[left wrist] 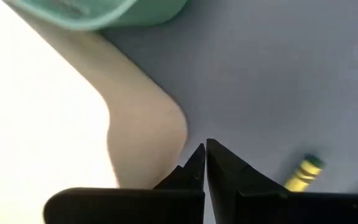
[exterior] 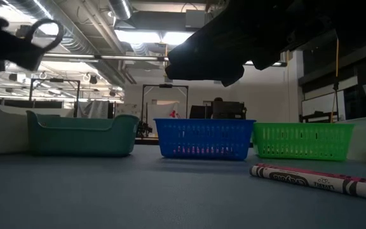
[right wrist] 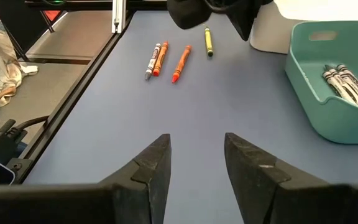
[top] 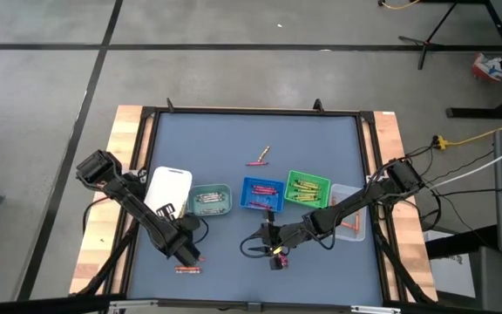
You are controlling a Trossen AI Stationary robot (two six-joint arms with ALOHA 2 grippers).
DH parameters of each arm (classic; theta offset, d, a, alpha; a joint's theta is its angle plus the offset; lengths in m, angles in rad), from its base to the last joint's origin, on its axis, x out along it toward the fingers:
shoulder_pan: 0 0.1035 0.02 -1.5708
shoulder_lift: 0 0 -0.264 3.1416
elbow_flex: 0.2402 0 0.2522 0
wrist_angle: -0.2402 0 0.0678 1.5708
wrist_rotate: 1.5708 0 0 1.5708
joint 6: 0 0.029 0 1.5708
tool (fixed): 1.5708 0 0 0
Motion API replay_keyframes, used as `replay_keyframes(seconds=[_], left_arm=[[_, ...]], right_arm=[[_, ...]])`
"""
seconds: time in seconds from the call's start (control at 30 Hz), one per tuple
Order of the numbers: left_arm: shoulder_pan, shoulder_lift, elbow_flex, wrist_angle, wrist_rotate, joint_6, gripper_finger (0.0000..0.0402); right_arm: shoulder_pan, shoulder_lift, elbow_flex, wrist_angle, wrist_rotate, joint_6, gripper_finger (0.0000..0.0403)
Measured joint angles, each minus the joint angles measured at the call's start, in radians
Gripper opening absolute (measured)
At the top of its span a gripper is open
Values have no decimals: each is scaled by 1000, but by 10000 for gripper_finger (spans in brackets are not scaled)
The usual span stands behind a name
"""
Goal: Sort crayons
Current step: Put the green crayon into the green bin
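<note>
The left gripper (left wrist: 205, 163) is pinched closed on nothing, with a yellow paper-wrapped crayon (left wrist: 304, 173) lying flat on the blue mat just beside its tips. The right gripper (right wrist: 196, 163) holds its jaws apart and empty, farther from that crayon, which points its long axis roughly along the left fingers, so the left arm looks better placed to take it.

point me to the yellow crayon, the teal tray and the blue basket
yellow crayon (right wrist: 209, 42): right wrist view, middle of its wrapper.
teal tray (right wrist: 303, 78): right wrist view, its near side wall.
blue basket (exterior: 204, 138): low view, centre of its front mesh wall.
</note>
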Motion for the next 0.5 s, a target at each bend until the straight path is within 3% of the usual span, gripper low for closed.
replay_keyframes(seconds=[0.27, 0.5], left_arm=[[4, -1, 71, -88, 2, 18, 2], [35, -2, 100, -80, 102, 17, 4]], right_arm=[[0, 0, 0, 0, 5, 0, 150], [0, 0, 0, 0, 5, 0, 150]])
